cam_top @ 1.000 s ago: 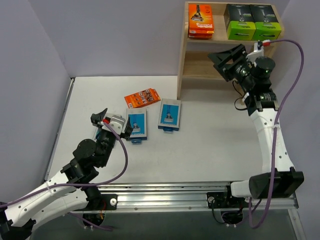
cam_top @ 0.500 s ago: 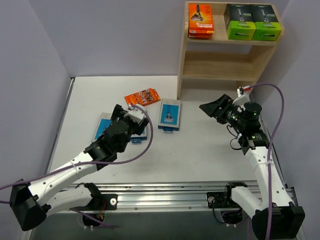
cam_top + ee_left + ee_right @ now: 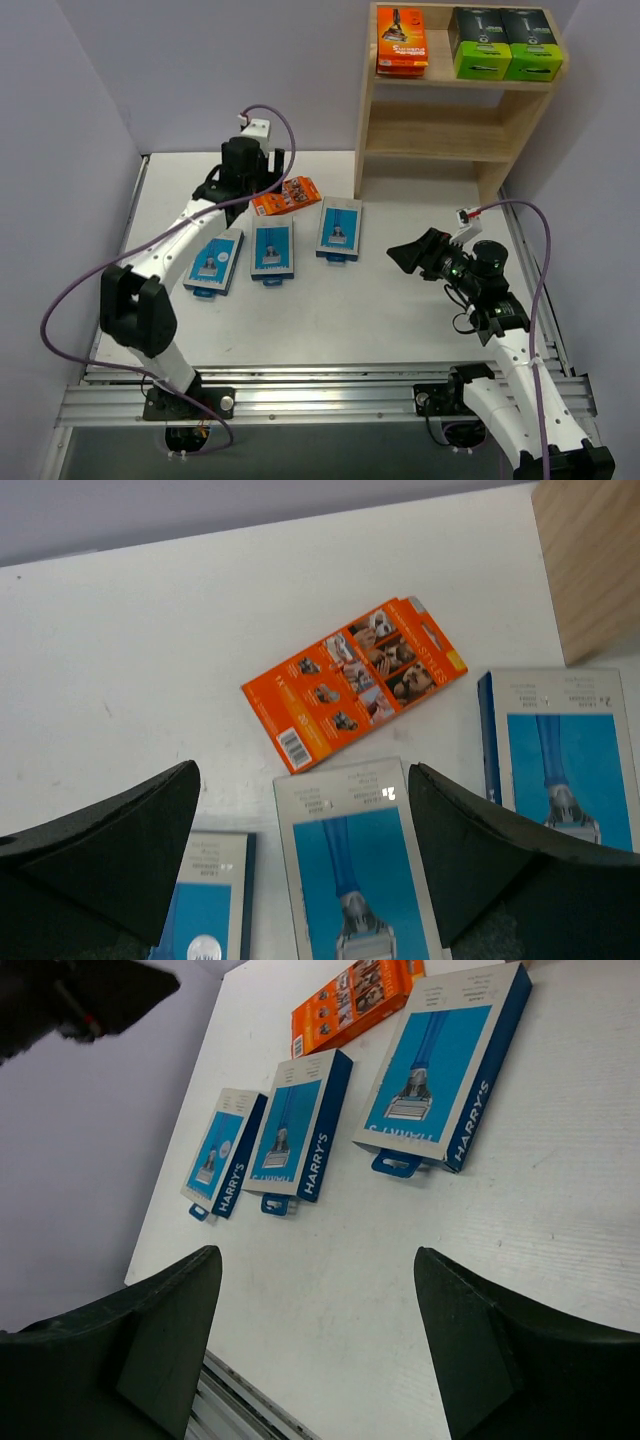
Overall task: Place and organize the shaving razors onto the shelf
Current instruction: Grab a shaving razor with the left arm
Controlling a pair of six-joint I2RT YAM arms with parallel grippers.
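The wooden shelf (image 3: 378, 120) stands at the back right. Stacked orange packs (image 3: 401, 40) and two black boxes with green ends (image 3: 504, 43) sit on its top tier. On the table lie one orange pack (image 3: 285, 195) (image 3: 355, 680) and three light-blue boxes (image 3: 213, 261) (image 3: 272, 250) (image 3: 339, 229). My left gripper (image 3: 243, 178) (image 3: 305, 880) is open and empty, held high over the orange pack and the middle box (image 3: 355, 880). My right gripper (image 3: 410, 255) (image 3: 320, 1340) is open and empty, high over bare table right of the boxes, pointing left at them (image 3: 445, 1065).
The shelf's lower tier (image 3: 430, 130) holds nothing. The shelf side panel (image 3: 590, 560) shows at the top right of the left wrist view. Grey walls close the left and back. The table's near edge and metal rail (image 3: 320, 385) run along the front.
My left arm has swung from the near left down and away to above the orange pack, uncovering the left box. My right arm has drawn back from the shelf and come down over the table.
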